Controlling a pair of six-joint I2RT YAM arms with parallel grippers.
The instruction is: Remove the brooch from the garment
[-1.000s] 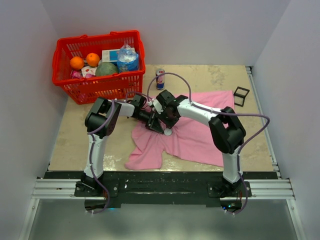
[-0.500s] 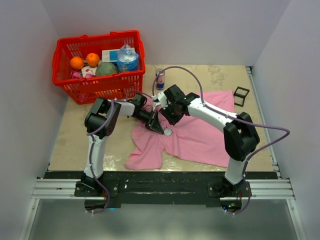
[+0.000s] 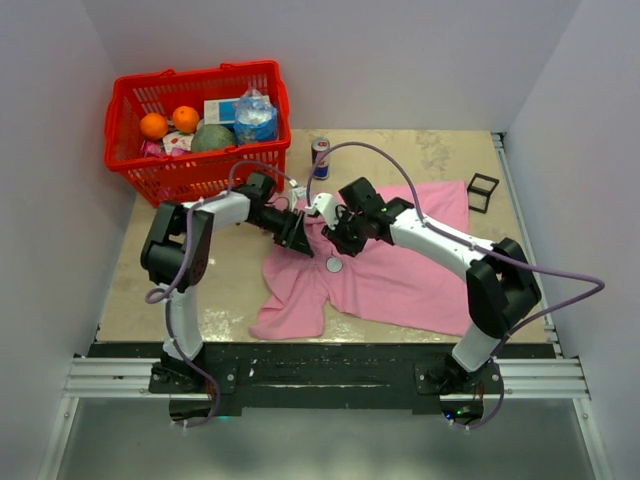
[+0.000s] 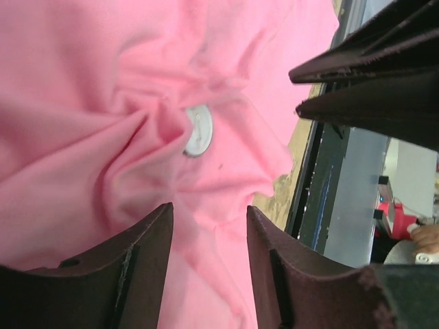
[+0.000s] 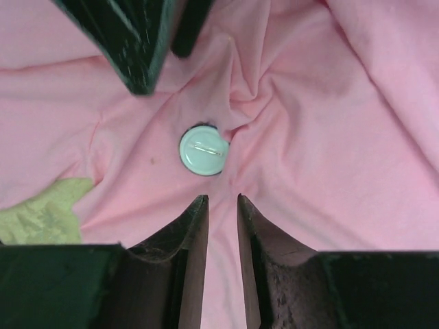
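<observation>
The garment is a wrinkled pink cloth spread over the middle and right of the table. The brooch, a small round whitish disc, sits on it where the folds gather. In the left wrist view the brooch lies ahead of my left gripper, which is open with only cloth below it. In the right wrist view the brooch lies just beyond my right gripper, whose jaws stand narrowly open and hold nothing. Seen from above, the left gripper and right gripper flank the spot just behind the brooch.
A red basket with oranges, a bottle and other goods stands at the back left. A drink can stands behind the garment. A small black open-frame cube sits at the back right. Purple cables arc over both arms.
My left gripper has opened and drawn back up and to the left, away from the brooch. The right arm has stretched out to the right. The brooch stays on the garment.
</observation>
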